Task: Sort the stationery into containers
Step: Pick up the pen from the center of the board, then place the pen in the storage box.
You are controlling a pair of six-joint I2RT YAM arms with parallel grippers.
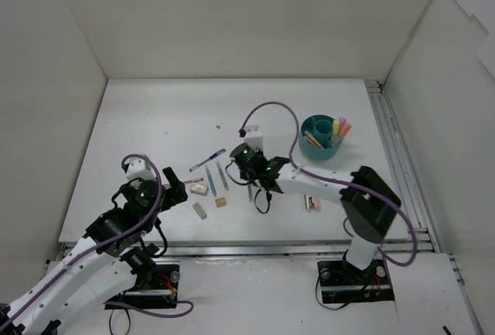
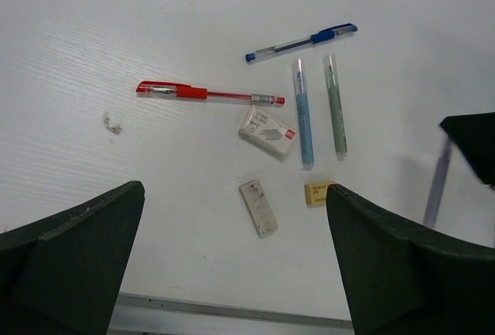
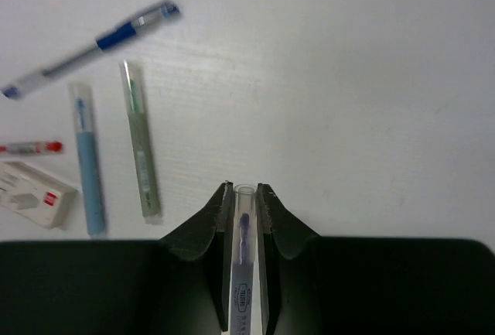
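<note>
My right gripper (image 3: 244, 192) is shut on a thin purple marker (image 3: 243, 261), held lengthwise between the fingers above the table. In the top view that gripper (image 1: 253, 182) is mid-table, left of the round teal organiser (image 1: 321, 148), which holds several markers. My left gripper (image 2: 236, 190) is open and empty, hovering to the left of a worn white eraser (image 2: 257, 207) and a tan eraser (image 2: 319, 193). Beyond them lie a wrapped white eraser (image 2: 267, 131), a red pen (image 2: 209, 94), a blue pen (image 2: 302, 42), a light blue marker (image 2: 303, 114) and a green marker (image 2: 335, 107).
A pink eraser (image 1: 312, 203) lies near the front edge under the right arm. White walls enclose the table on three sides. A metal rail (image 1: 394, 165) runs along the right edge. The right gripper's finger (image 2: 472, 145) shows at the left wrist view's right edge.
</note>
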